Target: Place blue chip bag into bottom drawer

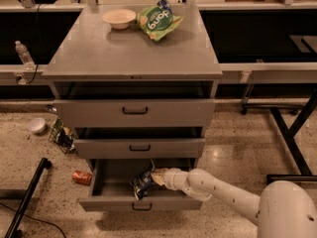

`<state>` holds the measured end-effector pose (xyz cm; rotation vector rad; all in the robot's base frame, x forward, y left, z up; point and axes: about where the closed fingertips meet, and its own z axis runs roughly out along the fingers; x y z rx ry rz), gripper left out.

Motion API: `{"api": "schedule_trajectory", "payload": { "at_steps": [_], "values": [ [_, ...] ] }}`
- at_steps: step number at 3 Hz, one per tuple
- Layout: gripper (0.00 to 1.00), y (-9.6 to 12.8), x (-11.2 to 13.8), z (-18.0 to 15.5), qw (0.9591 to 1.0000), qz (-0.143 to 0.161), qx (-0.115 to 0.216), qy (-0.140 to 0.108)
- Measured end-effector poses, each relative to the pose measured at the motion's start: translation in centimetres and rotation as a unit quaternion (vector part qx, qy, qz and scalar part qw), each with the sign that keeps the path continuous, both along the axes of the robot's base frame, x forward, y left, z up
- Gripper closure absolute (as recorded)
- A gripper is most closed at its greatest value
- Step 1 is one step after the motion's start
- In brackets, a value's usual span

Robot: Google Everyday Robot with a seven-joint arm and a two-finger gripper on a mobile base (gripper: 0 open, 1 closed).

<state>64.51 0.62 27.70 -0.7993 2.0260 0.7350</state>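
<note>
The bottom drawer of the grey cabinet is pulled open, its small black handle at the front centre. The blue chip bag is crumpled and dark navy with silvery ends, and it is inside the drawer's tray near the middle. My gripper reaches in from the right on the white arm and is right at the bag's right side, over the tray. I cannot tell whether the bag rests on the drawer floor or hangs from the gripper.
The top drawer and middle drawer stick out slightly. A bright green snack bag and a white bowl lie on the cabinet top. A red can, a cup and a water bottle are at the left. A black stand leg crosses the floor at the left.
</note>
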Motion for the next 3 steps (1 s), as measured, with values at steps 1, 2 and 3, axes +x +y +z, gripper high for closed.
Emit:
{"api": "schedule_trajectory", "payload": {
  "at_steps": [1, 2, 3],
  "values": [
    [0.36, -0.1, 0.9, -0.4, 0.9999, -0.002, 0.011, 0.0],
    [0.12, 0.1, 1.1, -0.2, 0.9998, -0.006, 0.018, 0.002],
    [0.0, 0.2, 0.0, 0.2, 0.9993, -0.014, 0.032, 0.013]
  ]
}}
